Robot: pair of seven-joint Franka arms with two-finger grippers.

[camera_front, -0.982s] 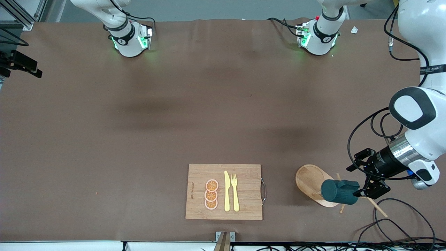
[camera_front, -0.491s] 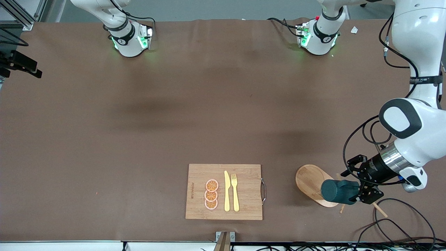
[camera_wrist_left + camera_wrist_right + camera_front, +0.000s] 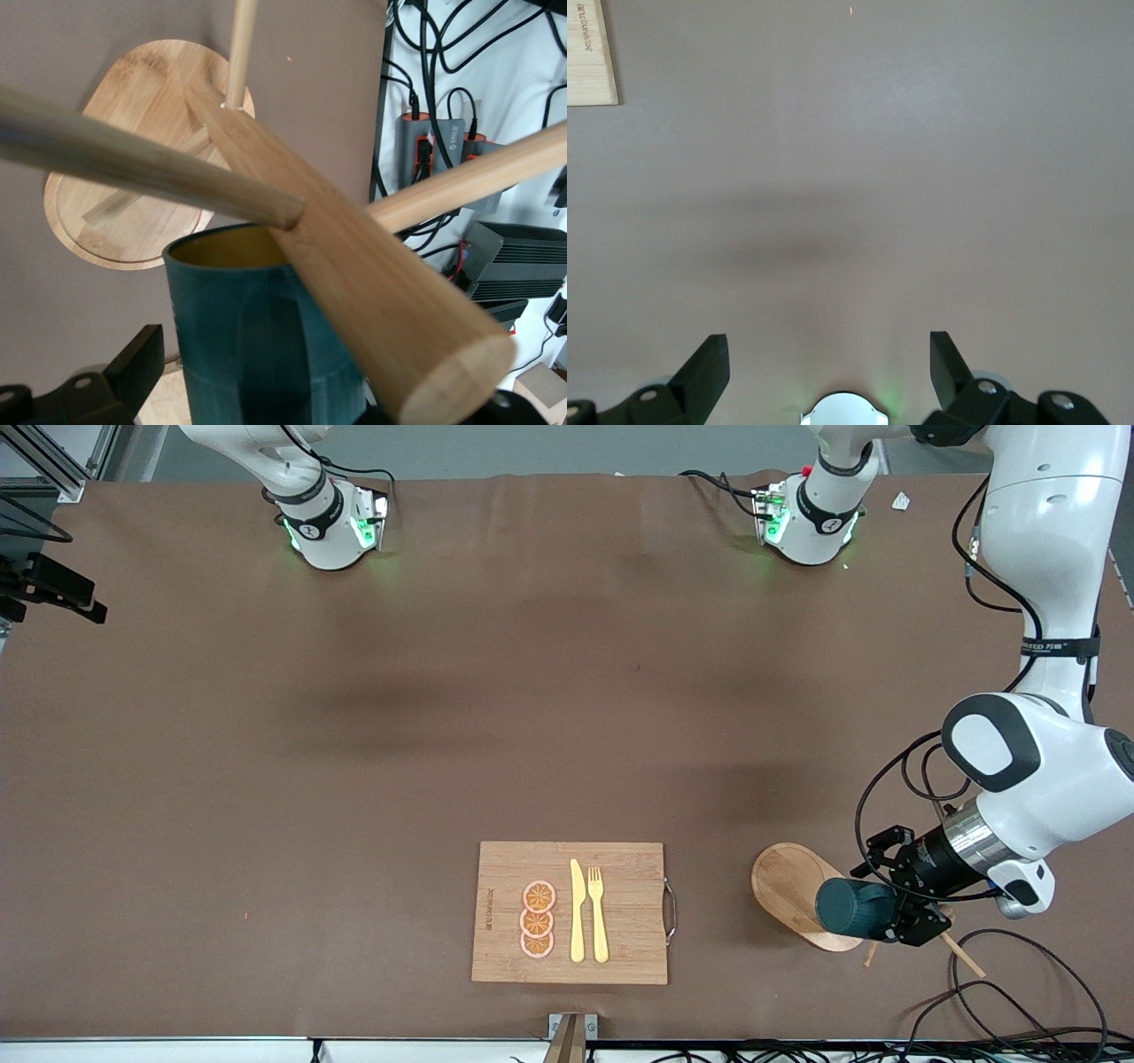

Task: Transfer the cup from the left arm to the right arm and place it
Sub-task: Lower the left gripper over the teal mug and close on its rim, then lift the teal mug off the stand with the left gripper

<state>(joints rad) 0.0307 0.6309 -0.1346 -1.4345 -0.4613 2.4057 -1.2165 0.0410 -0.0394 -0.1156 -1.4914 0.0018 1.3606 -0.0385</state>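
The dark teal cup (image 3: 852, 908) hangs on a peg of a wooden mug rack (image 3: 354, 266), above the rack's oval base (image 3: 784, 881), near the left arm's end of the table. In the left wrist view the cup (image 3: 257, 345) shows its ochre inside, with a peg (image 3: 133, 159) crossing its mouth. My left gripper (image 3: 897, 911) is open and straddles the cup. One finger (image 3: 133, 363) stands apart from the cup's side, and the other is mostly hidden by the rack. My right gripper (image 3: 828, 372) is open and empty over bare table, at the left edge of the front view.
A wooden cutting board (image 3: 620, 859) with a yellow knife (image 3: 577, 912), a fork (image 3: 598, 912) and orange slices (image 3: 538, 919) lies near the front edge. Loose cables (image 3: 1019, 992) lie near the rack. The arm bases (image 3: 323, 522) stand along the table's back edge.
My left gripper has moved in toward the cup, from beside its mouth end to around its body. The cup and rack have not moved. The right arm waits.
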